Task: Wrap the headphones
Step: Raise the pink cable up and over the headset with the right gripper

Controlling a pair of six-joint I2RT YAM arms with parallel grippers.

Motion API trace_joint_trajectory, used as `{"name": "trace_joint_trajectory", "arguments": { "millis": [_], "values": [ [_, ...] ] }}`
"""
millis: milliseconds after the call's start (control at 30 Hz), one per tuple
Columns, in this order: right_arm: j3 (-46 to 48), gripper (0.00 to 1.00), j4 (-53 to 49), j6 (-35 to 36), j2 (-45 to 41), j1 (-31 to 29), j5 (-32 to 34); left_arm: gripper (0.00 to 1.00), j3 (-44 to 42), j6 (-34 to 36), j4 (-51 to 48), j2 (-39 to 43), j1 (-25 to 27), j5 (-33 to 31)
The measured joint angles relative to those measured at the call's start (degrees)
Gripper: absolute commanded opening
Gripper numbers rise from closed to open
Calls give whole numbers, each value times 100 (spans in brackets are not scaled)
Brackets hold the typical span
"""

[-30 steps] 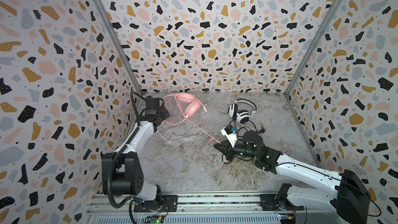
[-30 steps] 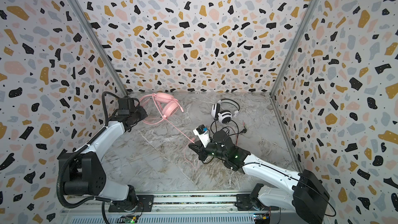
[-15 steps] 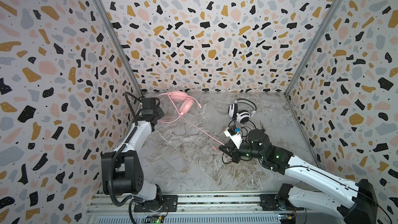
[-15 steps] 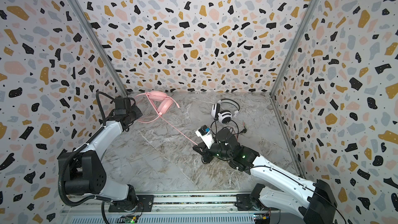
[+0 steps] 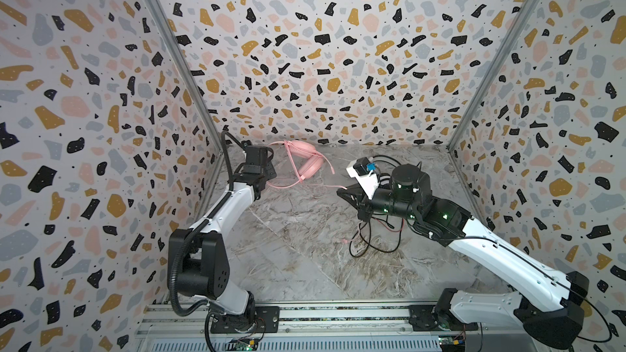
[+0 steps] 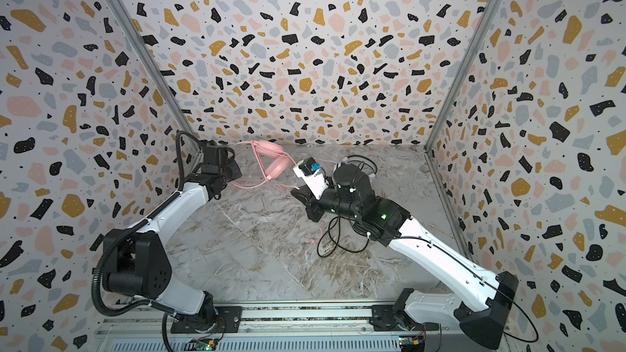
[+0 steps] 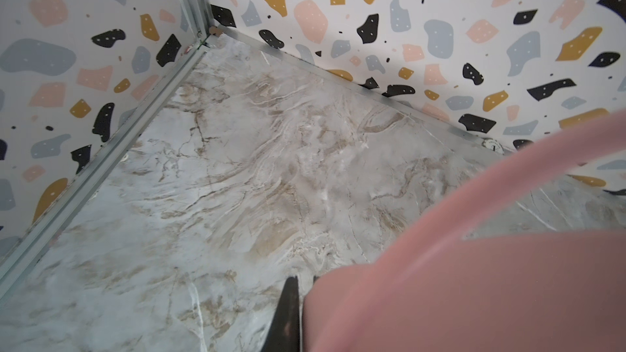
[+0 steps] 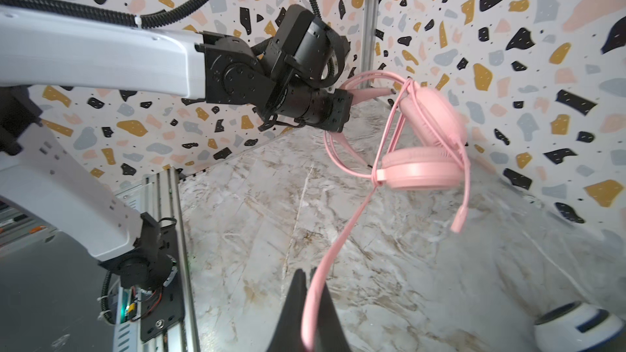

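The left gripper (image 7: 303, 281) is clamped on the band of the pink headset (image 5: 310, 164); one black finger (image 7: 288, 313) lies flat against the pink band. The headset hangs clear of the floor (image 5: 288, 265), close to the back-left corner; the back wall (image 5: 321, 79) is just behind it and the left wall (image 5: 101, 130) is near the arm. Its mic boom (image 8: 460, 218) dangles below the cups, and strands of cable lie over the band. The right gripper (image 8: 310, 287) is pinched together on the pink cable (image 8: 338, 242) near mid-floor; the cable slopes down from it to the cups. The white headset (image 8: 576, 328) sits on the floor beyond the right wrist, toward the back wall, and the arm mostly hides it in both top views; its black cable (image 5: 372, 245) lies in loose loops under the right forearm. A broad stretch of floor lies open between the two arms and forward to the front rail (image 5: 338, 313).
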State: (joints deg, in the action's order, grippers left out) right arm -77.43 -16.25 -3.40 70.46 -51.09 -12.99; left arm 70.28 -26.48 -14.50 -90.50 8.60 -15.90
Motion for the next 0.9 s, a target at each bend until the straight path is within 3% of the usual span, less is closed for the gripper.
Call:
{"name": "trace_joint_trajectory", "arguments": {
  "millis": [233, 467, 700, 900],
  "values": [
    [-1705, 6, -933, 374, 953, 46, 754, 0, 243, 275, -280, -273, 459, -48],
    [-2846, 7, -1657, 811, 1523, 46, 1497, 0, 446, 442, -356, -348, 664, 96],
    [-3580, 8, -1888, 1609, 2079, -236, 2824, 0, 664, 640, -498, -529, 1102, 291],
    [-3644, 8, -1733, 2365, 2476, -286, 3803, 0, 828, 922, -772, -728, 1624, 155]
  ]
}}
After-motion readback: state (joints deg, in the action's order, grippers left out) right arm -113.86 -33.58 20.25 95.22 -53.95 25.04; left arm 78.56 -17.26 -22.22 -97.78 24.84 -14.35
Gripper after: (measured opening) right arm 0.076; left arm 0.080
